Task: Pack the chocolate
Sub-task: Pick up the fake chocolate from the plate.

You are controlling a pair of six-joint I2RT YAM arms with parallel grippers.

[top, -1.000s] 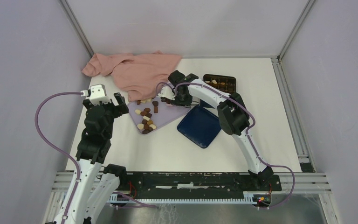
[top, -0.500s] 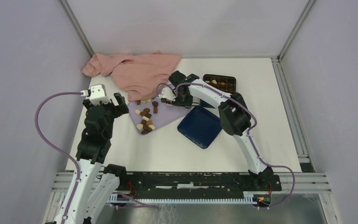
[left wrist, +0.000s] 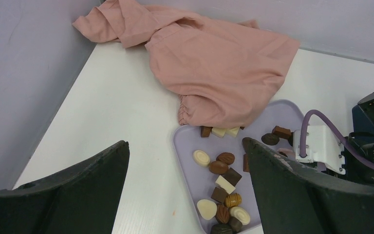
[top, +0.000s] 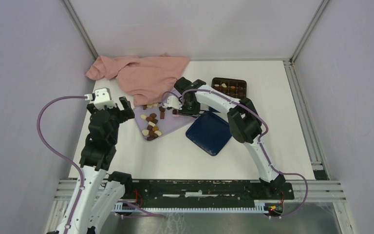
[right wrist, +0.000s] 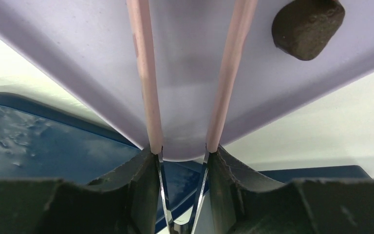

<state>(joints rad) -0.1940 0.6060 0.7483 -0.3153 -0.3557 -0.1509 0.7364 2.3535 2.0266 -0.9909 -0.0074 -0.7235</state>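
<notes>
White table [top: 277, 126], chocolate [top: 152, 123] on lilac tray [top: 174, 125]

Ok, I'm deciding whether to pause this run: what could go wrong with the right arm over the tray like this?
1. The right gripper has its fingers open over bare lilac tray, with the dark piece off to one side; closing here would likely catch nothing.
2. The tray's corner seems to lie over the blue lid, so a push could slide it.
3. The pink cloth covers the tray's far edge; pieces may be hidden there.
</notes>
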